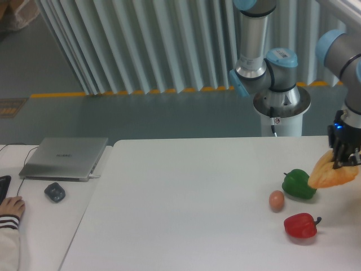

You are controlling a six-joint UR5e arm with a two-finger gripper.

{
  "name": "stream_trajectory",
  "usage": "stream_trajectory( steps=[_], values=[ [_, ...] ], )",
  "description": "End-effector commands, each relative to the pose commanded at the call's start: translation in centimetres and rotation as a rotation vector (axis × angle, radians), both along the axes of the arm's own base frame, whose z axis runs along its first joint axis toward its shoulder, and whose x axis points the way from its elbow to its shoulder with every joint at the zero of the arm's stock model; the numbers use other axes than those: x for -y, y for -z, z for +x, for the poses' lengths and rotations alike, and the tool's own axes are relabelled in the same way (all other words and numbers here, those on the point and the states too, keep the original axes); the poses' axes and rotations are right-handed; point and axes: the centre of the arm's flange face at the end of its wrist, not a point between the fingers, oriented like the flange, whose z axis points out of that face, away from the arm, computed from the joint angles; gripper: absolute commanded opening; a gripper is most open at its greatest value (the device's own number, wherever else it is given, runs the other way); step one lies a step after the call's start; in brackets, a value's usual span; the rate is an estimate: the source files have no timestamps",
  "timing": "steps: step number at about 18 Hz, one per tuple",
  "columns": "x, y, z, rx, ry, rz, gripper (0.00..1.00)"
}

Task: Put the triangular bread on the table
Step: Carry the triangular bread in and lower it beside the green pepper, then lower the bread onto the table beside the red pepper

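At the far right edge of the view, the gripper (344, 160) hangs from the arm (345, 62) with its jaws closed on the upper part of the triangular bread (332, 173). The golden-orange wedge is held above the white counter (186, 203), seemingly clear of the surface, though the angle makes it hard to be sure. Its pointed end reaches leftward and sits just beside, perhaps overlapping in view, the green bell pepper (298, 184).

The green pepper rests on the counter, with a small tan egg (276, 200) near its lower left. A red bell pepper (301, 225) lies in front of both, its stem pointing right. These three things are grouped on the right part of the counter.

Behind the counter, the arm's base (280, 110) stands on the grey floor, before a wall of pale vertical slats.

To the left, an adjoining white desk (39, 220) carries a closed grey laptop (65, 157) and a dark mouse (54, 192) just in front of it. A person's hand (10, 208) in a striped cuff rests at the desk's left edge.
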Motion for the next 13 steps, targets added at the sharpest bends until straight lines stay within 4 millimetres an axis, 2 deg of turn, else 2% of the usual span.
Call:
stream_trajectory(
  steps=[3,5,8,10,13],
  values=[
    [-0.2,0.2,-1.0,-0.035,-0.015,0.017,0.17],
    [-0.4,1.2,-1.6,-0.036,-0.020,0.012,0.17],
    [-0.4,1.1,-2.3,-0.069,-0.022,0.029,0.17],
    [0.1,1.1,-3.5,-0.162,-0.014,-0.037,0.17],
    [0.3,1.4,-3.8,-0.223,0.019,-0.087,0.17]
  ],
)
